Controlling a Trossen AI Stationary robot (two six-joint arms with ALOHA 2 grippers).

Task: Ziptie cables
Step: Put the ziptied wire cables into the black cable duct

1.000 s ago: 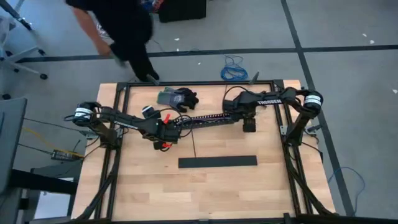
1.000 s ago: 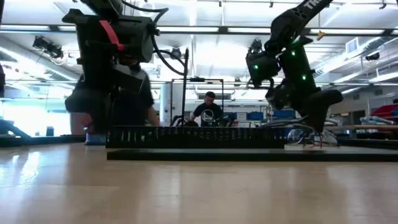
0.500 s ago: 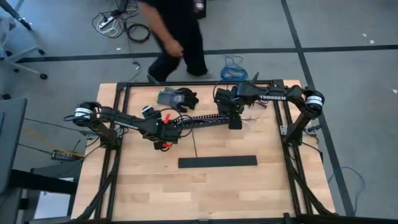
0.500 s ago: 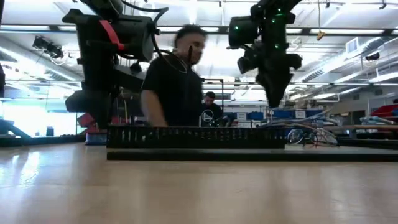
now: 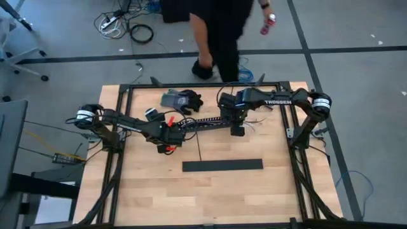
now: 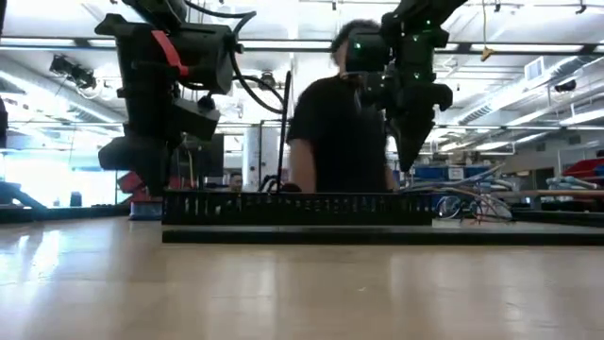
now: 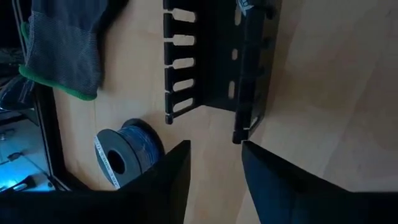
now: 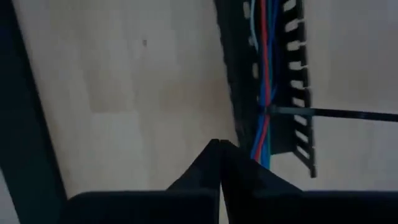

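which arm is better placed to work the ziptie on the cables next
Right, probably. The right gripper hangs over the slotted duct's end, where its wrist view shows the cables crossed by a ziptie. The left gripper, open, sits at the duct's opposite end, where no wires show.

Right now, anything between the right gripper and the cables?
Only the slotted duct. The cables run along the inside of its channel, between its comb-like walls, with a ziptie crossing them. The right gripper, fingers closed, sits just beside the duct's near wall. Bare table lies between; nothing else intervenes.
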